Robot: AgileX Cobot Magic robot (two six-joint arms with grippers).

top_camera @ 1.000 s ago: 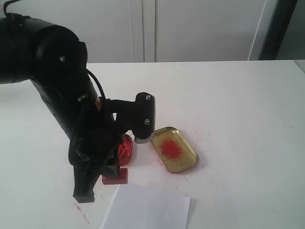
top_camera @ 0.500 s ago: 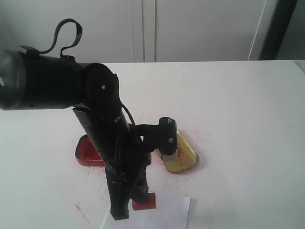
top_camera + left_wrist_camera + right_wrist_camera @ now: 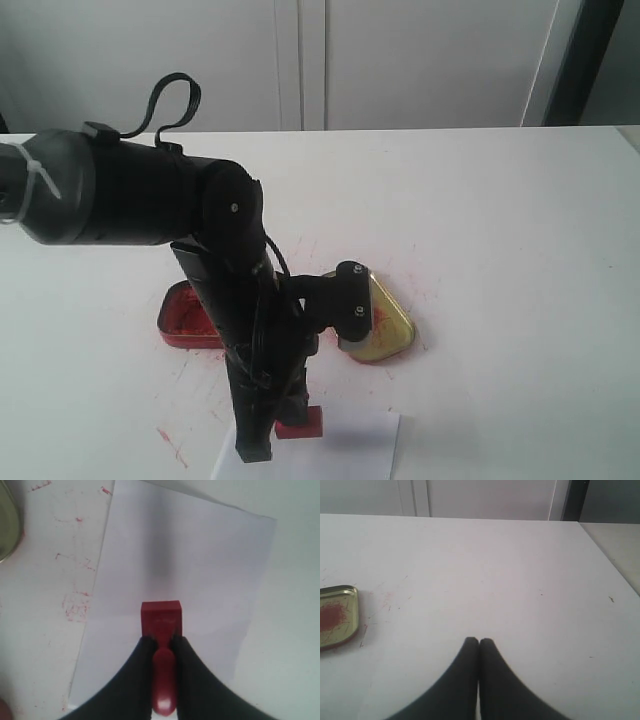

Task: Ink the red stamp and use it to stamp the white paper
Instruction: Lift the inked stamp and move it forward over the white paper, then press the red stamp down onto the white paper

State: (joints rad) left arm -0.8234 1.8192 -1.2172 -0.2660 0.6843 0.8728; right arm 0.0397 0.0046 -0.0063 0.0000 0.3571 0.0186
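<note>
Near white paper (image 3: pixel 350 445), gold lid (image 3: pixel 350 600) with red smear (image 3: pixel 331 616)

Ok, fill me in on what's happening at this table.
The left gripper has its jaws shut on the knob of the red stamp, holding the block over the white paper. Whether it is pressed down cannot be told. No mark shows on the visible part of the sheet. The open red ink tin and the gold lid sit nearby on the table. The right gripper hangs shut and empty over the table.
</note>
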